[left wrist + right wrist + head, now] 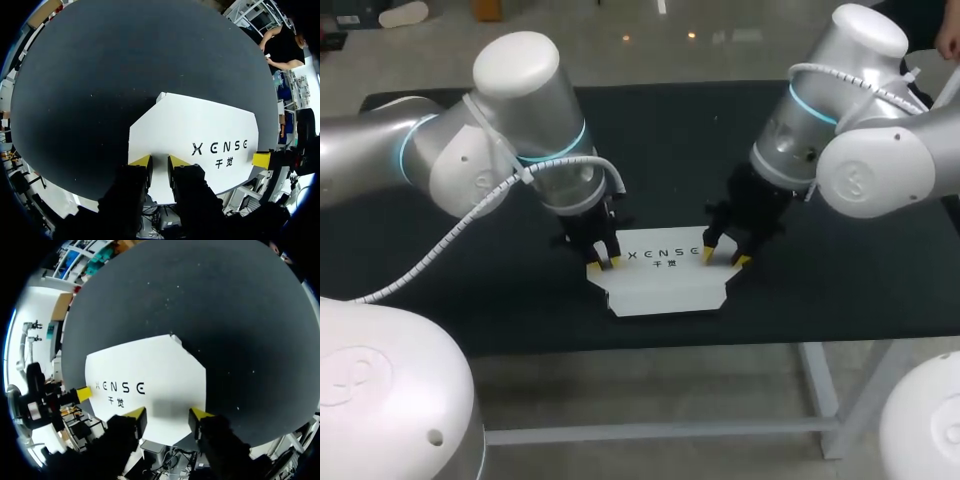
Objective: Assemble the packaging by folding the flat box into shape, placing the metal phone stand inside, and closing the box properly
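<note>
**Two claws set at the ends of a flat white box**

One flat white cardboard box with dark lettering [665, 272] lies unfolded on the black counter [840, 295], near its front edge and about midway across. Its corners are cut at a slant, and in the head view a small tab juts from its left end.

At that left end stands the left claw [608, 262], its yellow tips down at the box's edge. In the left wrist view the left claw [159, 163] is open by only a narrow gap, both tips over the near margin of the box [200, 127], with white card showing between them and nothing clamped.

At the box's right end stands the right claw [724, 257]. In the right wrist view the right claw [167, 414] is open wider, its two tips over the near edge of the box [150, 372], with nothing gripped between them.

Each wrist view shows a yellow tip of the other arm's claw at the far end of the lettering. Black counter [100, 75] spreads beyond the box.
</note>
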You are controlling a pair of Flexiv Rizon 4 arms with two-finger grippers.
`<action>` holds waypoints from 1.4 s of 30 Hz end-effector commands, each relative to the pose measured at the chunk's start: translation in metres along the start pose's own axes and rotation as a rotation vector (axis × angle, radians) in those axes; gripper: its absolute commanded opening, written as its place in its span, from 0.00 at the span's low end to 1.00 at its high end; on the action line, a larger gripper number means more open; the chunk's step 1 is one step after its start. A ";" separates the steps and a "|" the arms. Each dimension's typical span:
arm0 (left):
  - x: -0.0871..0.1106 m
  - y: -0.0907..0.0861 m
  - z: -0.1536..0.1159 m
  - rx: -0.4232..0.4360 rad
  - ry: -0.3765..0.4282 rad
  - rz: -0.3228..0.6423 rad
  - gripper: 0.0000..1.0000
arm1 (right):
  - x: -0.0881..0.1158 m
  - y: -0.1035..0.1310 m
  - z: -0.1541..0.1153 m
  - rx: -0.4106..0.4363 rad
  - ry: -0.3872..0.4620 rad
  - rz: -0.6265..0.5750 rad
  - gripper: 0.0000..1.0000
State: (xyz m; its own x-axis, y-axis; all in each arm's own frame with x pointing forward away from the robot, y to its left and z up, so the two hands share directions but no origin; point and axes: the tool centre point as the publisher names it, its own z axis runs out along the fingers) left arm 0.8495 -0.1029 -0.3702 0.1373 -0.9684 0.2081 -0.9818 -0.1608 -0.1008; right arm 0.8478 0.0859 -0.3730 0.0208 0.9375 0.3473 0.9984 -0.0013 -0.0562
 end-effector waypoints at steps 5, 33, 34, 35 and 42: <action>-0.004 0.010 0.000 0.033 0.013 0.006 0.31 | 0.000 0.004 0.005 -0.008 -0.002 -0.006 0.65; -0.009 0.008 0.005 0.030 0.083 0.068 0.37 | -0.005 0.008 0.013 -0.040 0.028 -0.023 0.65; -0.009 0.008 0.005 0.030 0.082 0.067 0.37 | -0.006 0.007 0.013 -0.044 0.030 -0.025 0.66; -0.009 0.008 0.005 0.029 0.083 0.066 0.37 | -0.006 0.007 0.013 -0.050 0.034 -0.029 0.66; -0.009 0.009 0.005 0.021 0.090 0.068 0.35 | -0.007 0.004 0.013 -0.087 0.057 -0.047 0.65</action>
State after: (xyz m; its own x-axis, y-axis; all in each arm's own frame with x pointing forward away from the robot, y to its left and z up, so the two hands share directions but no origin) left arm 0.8394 -0.0950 -0.3742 0.0581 -0.9560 0.2877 -0.9853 -0.1012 -0.1374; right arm 0.8571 0.0869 -0.3836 -0.0232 0.9194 0.3927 0.9996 0.0153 0.0232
